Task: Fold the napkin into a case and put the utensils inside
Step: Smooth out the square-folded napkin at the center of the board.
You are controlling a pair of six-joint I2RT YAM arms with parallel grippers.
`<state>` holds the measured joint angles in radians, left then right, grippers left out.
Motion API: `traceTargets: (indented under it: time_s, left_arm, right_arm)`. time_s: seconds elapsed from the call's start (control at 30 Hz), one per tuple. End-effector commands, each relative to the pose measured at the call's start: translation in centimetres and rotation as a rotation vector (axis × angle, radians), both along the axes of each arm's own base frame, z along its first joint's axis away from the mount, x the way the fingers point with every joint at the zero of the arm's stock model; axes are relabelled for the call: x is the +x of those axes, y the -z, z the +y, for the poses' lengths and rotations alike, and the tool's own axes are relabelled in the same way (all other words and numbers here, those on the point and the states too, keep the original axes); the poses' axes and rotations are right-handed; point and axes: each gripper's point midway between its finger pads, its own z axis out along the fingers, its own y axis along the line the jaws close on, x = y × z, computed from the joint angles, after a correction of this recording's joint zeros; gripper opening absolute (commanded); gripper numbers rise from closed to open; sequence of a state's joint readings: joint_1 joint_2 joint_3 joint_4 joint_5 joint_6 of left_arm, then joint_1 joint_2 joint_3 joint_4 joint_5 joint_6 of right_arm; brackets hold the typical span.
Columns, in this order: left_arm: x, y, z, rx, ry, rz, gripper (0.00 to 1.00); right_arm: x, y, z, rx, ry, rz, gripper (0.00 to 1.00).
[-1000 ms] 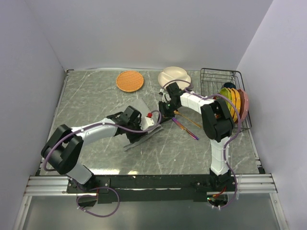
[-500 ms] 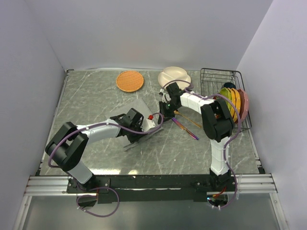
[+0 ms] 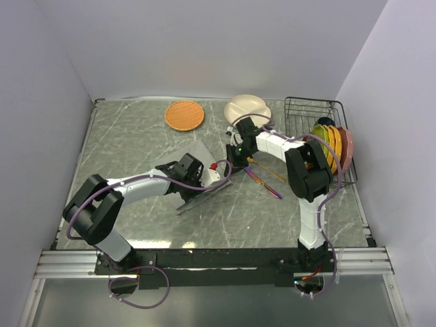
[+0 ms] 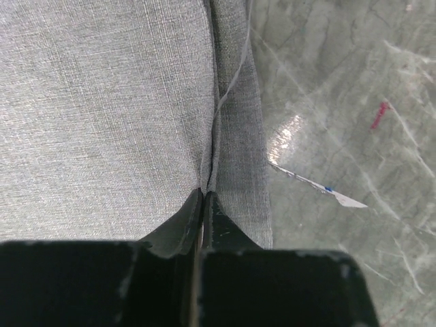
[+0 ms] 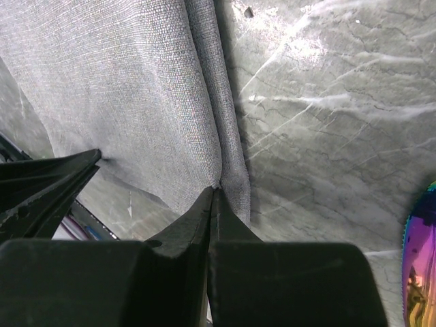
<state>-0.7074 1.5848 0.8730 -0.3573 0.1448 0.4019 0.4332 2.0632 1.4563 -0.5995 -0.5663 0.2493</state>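
Lying diagonal — napkin [image 3: 197,201], near-left to far-right

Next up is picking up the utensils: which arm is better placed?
Right. The right claw pinches the napkin edge close beside the knife and spoon; the left claw grips the napkin farther from them.

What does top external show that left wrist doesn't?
Only top external: the right gripper at a corner of the napkin, the purple knife and gold spoon lying on the table beside it, an orange mat, a cream plate, and a wire rack holding coloured plates.
Only left wrist: the left gripper pinched shut on a raised crease, and a white paper scrap.
Both: the grey napkin and the marbled table.
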Motion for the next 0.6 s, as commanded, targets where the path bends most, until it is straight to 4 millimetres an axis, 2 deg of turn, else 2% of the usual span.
traceTargets:
  time_s: [0.0,0.33,0.43,0.57]
  left_arm:
    - [-0.1,-2.8,-1.2,-0.068,0.023,-0.015,0.01]
    - [-0.8,-4.0,-1.4,-0.097,0.041,0.0,0.01]
    - [-1.1,-4.4,-1.6,-0.107,0.046,0.012,0.01]
    - [-1.4,-3.7,-1.9,-0.106,0.05,0.04,0.01]
  right_arm:
    - [0.7,-2.8,0.2,0.027,0.004,-0.058,0.0]
    - [0.5,-3.8,-0.6,0.014,0.002,-0.067,0.0]
    - [0.2,-3.7,-0.8,0.012,0.001,-0.063,0.0]
    - [0.1,-2.6,-1.1,-0.014,0.001,-0.052,0.0]
